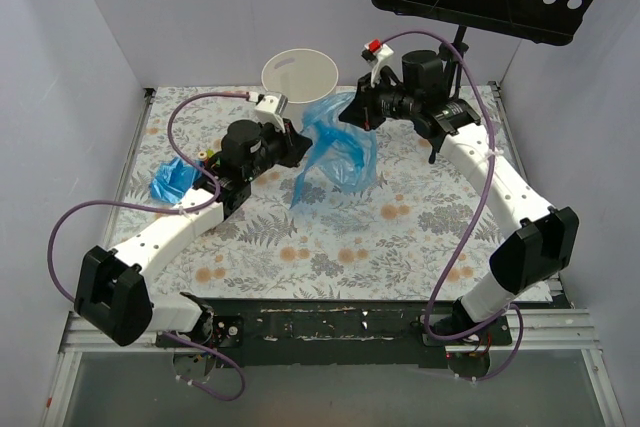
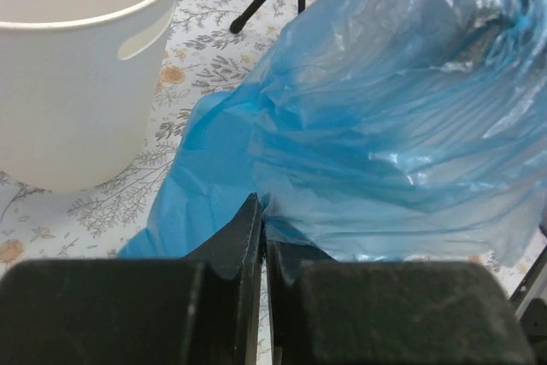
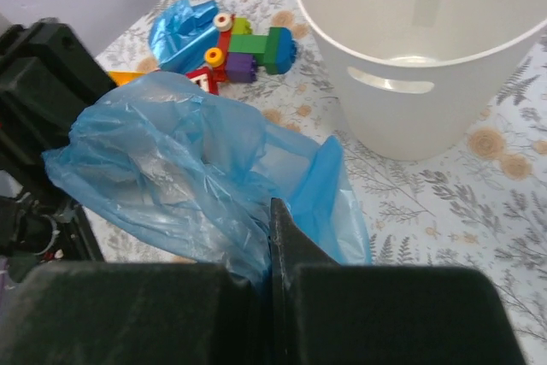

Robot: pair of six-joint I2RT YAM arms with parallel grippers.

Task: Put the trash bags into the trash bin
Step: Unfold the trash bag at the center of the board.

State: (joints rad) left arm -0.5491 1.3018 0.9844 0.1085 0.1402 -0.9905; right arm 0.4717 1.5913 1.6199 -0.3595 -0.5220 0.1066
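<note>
Trash bag (image 1: 340, 147) is held draped just above the worktop, gripped at its left edge by the closed left pincer (image 2: 263, 211) and at its upper right by the closed right pincer (image 3: 272, 211), with the trash bin (image 1: 310, 72) standing just behind-left, nearer the left arm.

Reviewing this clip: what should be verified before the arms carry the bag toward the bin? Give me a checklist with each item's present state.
1. Left gripper shut on the blue trash bag: ok, it pinches the bag's left edge.
2. Right gripper shut on the same bag: ok.
3. Trash bin upright, nothing visible inside: ok.
4. Bag above the bin's opening: not ok, it hangs beside the bin.
5. Bag's mouth spread open: cannot tell, the film is crumpled.
6. Second blue bag picked up: not ok, it lies by the toy blocks.
</note>
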